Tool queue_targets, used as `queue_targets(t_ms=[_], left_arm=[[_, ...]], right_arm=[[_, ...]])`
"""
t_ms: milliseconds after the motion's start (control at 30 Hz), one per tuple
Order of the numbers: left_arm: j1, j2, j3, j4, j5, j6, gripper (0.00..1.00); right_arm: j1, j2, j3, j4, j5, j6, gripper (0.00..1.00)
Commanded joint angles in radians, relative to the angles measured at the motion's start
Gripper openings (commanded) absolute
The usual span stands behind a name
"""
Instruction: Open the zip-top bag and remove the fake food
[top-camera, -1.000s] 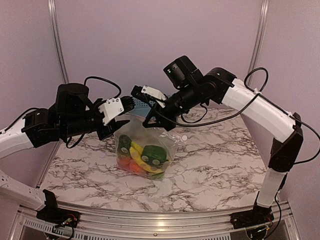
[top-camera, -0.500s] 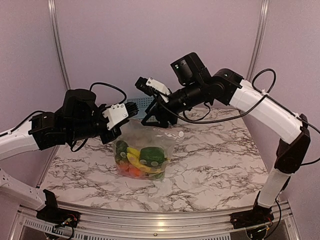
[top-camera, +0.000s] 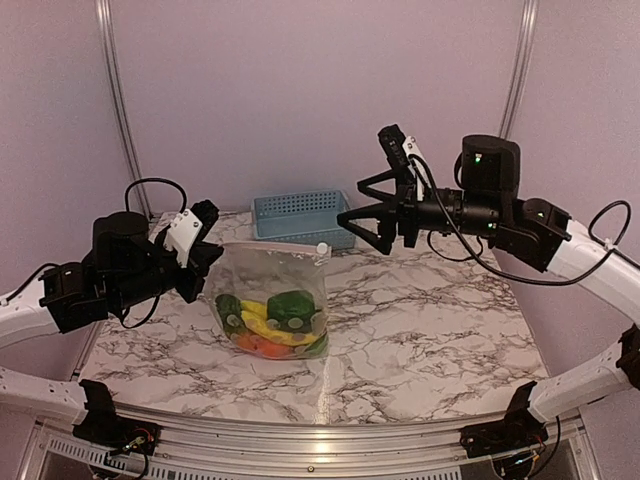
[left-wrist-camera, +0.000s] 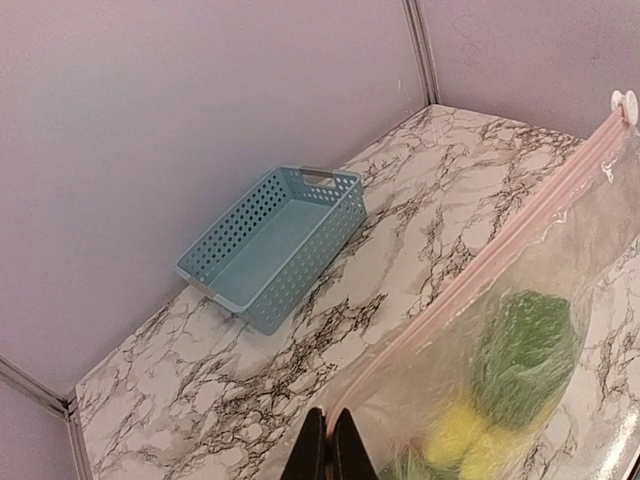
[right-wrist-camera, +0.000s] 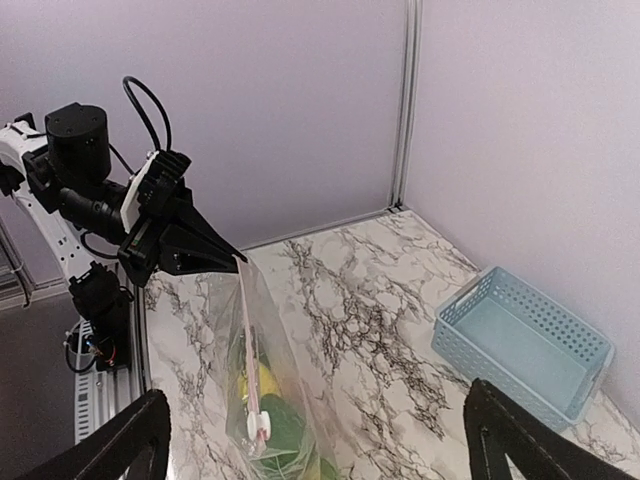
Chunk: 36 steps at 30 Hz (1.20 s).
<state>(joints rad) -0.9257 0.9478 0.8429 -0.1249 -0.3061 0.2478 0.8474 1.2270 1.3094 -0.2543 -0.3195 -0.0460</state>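
The clear zip-top bag (top-camera: 268, 285) stands on the marble table, held up by its top left corner. My left gripper (top-camera: 212, 256) is shut on that corner; in its wrist view the closed fingertips (left-wrist-camera: 328, 448) pinch the end of the pink zip strip (left-wrist-camera: 480, 262). A white slider (top-camera: 322, 248) sits at the strip's far end. The fake food (top-camera: 272, 322) lies at the bottom of the bag: a green pepper (top-camera: 292, 304), a yellow banana (top-camera: 258, 318) and orange-red pieces. My right gripper (top-camera: 375, 212) hangs wide open to the right of the bag, touching nothing, with the bag (right-wrist-camera: 255, 370) off to its left.
A light blue slatted basket (top-camera: 298, 214) stands at the back against the wall, behind the bag; it also shows as the basket (left-wrist-camera: 275, 240) and the basket (right-wrist-camera: 520, 345). Walls close the table on three sides.
My right gripper let go of the bag's top, opened wide and drew back to the right. My left gripper shut on the bag's corner and moved left and down with it.
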Motion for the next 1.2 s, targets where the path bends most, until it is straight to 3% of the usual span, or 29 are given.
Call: queue_targets(t_ms=[0, 433, 967, 1067, 1167], left_arm=[[0.014, -0.029, -0.032, 0.07, -0.02, -0.108, 0.0], [0.028, -0.01, -0.073, 0.115, -0.002, -0.192, 0.0], [0.029, -0.018, -0.068, 0.088, -0.014, -0.188, 0.0], [0.029, -0.021, -0.07, 0.089, -0.017, -0.185, 0.0], [0.028, -0.027, -0.071, 0.092, -0.021, -0.183, 0.0]], right_arm=[[-0.007, 0.038, -0.065, 0.041, -0.115, 0.078, 0.99], [-0.007, 0.069, -0.213, 0.204, -0.195, 0.08, 0.92], [-0.009, 0.209, -0.102, 0.233, -0.266, 0.126, 0.44], [-0.01, 0.218, -0.09, 0.208, -0.26, 0.117, 0.32], [-0.011, 0.238, -0.069, 0.156, -0.261, 0.089, 0.11]])
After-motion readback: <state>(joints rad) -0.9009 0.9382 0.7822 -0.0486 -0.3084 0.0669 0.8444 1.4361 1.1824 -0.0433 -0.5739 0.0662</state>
